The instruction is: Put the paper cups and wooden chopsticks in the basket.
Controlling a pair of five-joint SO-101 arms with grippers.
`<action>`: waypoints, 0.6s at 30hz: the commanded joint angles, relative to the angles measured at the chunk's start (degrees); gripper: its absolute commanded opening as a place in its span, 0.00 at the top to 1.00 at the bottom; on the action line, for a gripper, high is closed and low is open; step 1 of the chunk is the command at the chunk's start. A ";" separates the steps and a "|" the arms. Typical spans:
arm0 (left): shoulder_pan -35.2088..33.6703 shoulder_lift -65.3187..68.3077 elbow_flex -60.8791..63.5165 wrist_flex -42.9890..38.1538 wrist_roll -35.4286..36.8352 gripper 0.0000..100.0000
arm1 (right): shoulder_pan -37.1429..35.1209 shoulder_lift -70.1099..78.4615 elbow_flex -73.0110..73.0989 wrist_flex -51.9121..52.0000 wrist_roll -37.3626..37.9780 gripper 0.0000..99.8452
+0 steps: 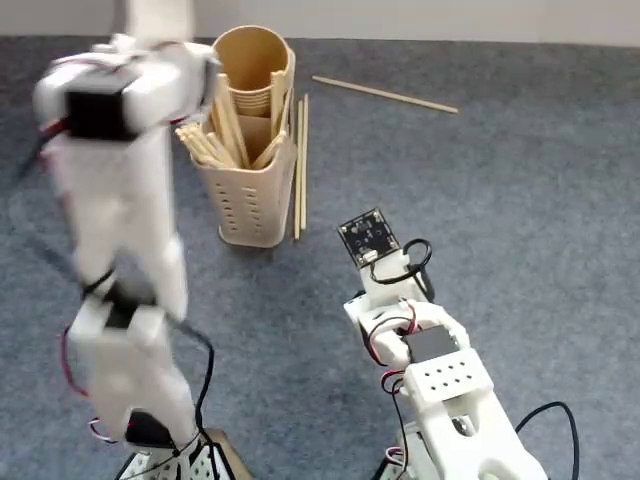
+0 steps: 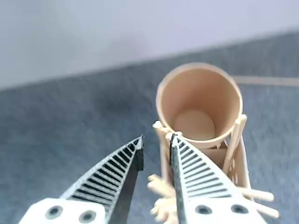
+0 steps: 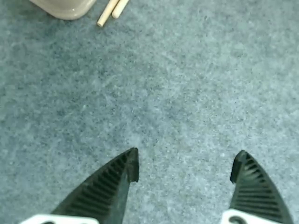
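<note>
A beige perforated basket (image 1: 246, 205) stands at the back left of the carpet. It holds stacked paper cups (image 1: 250, 62) and several wooden chopsticks (image 1: 212, 140). Two chopsticks (image 1: 300, 165) lie on the carpet against the basket's right side, and one more chopstick (image 1: 385, 94) lies farther back to the right. My left gripper (image 2: 157, 140) hovers high at the basket's back left, slightly open with nothing between its fingers; the top cup (image 2: 199, 102) is to its right. My right gripper (image 3: 187, 154) is wide open over bare carpet, short of the basket's corner (image 3: 65, 7) and the two chopstick ends (image 3: 112, 9).
The raised left arm (image 1: 120, 110) hides the carpet left of the basket. My right arm (image 1: 430, 370) stands at the front right. Grey carpet (image 1: 520, 220) stretches to the right.
</note>
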 commanded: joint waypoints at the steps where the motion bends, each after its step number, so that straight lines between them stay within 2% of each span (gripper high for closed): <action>1: -0.57 -10.59 11.82 0.09 -0.79 0.87 | 0.66 0.04 -0.22 -1.01 0.62 0.69; 5: 0.04 -16.84 27.47 0.18 -1.49 0.87 | 0.66 0.04 -0.22 -1.01 0.62 0.69; 8: 6.02 -21.23 41.98 0.18 -8.09 0.87 | 0.66 0.04 -0.22 -1.01 0.62 0.69; 9: 8.75 -23.16 46.02 0.18 -10.55 0.87 | 0.66 0.04 -0.22 -1.01 0.62 0.69; 13: 17.36 -30.90 54.20 -0.18 -28.13 0.87 | 0.66 0.04 -0.22 -1.01 0.62 0.69; 18: 17.80 -33.63 52.88 -0.26 -42.20 0.83 | 0.66 0.04 -0.22 -1.01 0.62 0.69</action>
